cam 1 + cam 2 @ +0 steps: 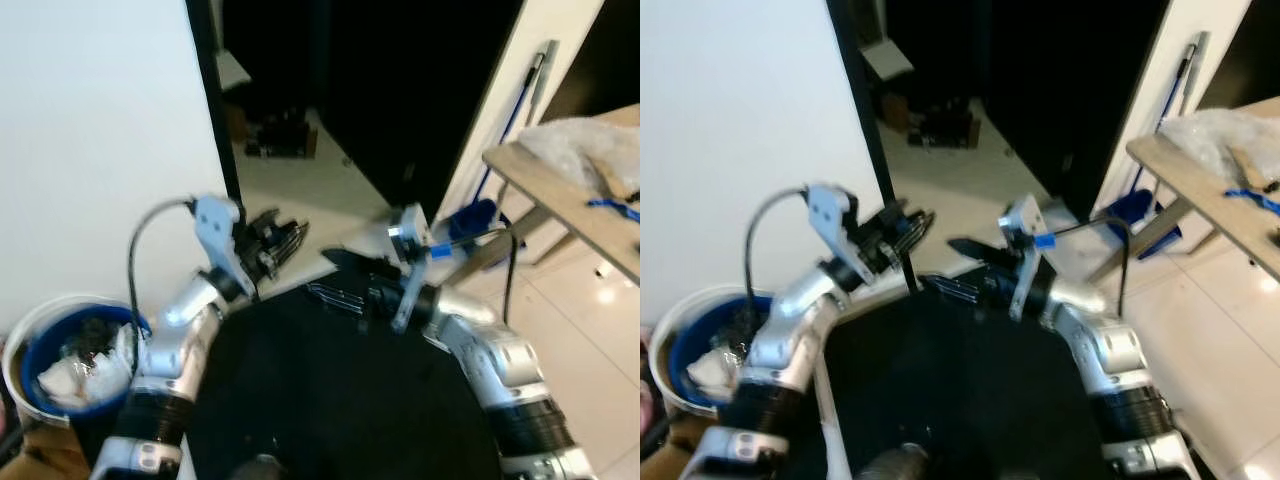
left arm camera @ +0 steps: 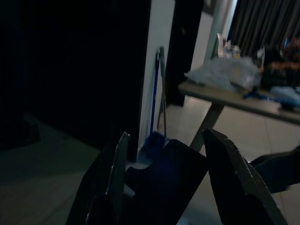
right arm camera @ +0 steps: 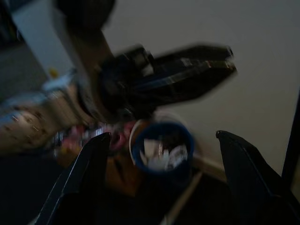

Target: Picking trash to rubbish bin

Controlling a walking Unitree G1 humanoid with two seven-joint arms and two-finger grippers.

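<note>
Left tool (image 1: 283, 238) raised at chest height, fingers apart, apparently holding a black object. Right tool (image 1: 340, 277) just across from it, fingers likewise spread but empty, tips pointing toward the left tool. Close together, not touching.

Rubbish bin (image 1: 20, 345) low and behind the left tool, on the outer side of that arm, close by its elbow; blue liner, white rim. Crumpled white trash (image 1: 75, 375) lying inside it already. No loose piece made out on the floor (image 1: 300, 185) ahead of either tool, though blurred there and dark beyond.

Likely troubles from here:

- Clash of the two tools. Fingertips facing each other with little room between, so any inward swing of either arm probably ends in black fingers striking or interlocking.
- Tipping the rubbish bin. So near the left elbow that a drop or backward sweep of that arm could knock the rim and spill the trash.
- Snagging the cable (image 1: 140, 235) looped off the left wrist, standing proud behind the left tool and liable to catch on the nearby wall (image 1: 100, 120).
- Striking the desk (image 1: 560, 205) out past the right tool on its outer side, with a plastic bag (image 1: 580, 140) on top; a wide outward swing could hit the edge or drag the bag off.
- Misjudged reach. Soft, smeared pictures, so a grab made now would probably land off target or close on air.
</note>
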